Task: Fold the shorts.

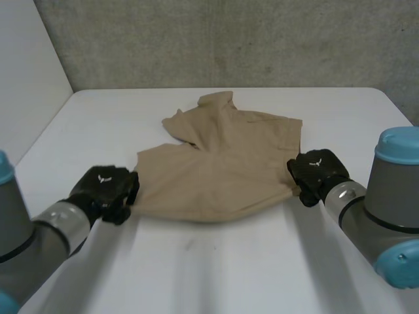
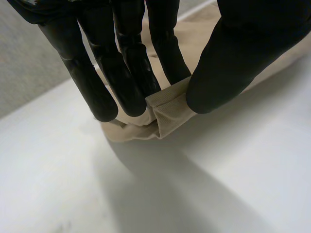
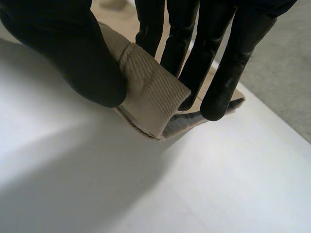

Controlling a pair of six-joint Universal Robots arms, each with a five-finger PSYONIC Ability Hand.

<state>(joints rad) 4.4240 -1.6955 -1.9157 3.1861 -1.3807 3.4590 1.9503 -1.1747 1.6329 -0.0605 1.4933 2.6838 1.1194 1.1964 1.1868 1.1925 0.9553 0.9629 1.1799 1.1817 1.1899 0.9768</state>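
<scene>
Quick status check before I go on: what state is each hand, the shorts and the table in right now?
shorts: lying on the table, mostly flat, rumpled at the far side, one near corner in each hand.
left hand: shut, pinching a shorts corner between fingers and thumb.
right hand: shut, pinching the opposite shorts corner between thumb and fingers.
table: white, bears the shorts.

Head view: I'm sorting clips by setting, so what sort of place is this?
Probably a robot lab, not a home: plain white table, rough concrete wall, and the left hand and right hand pinching the shorts.
</scene>
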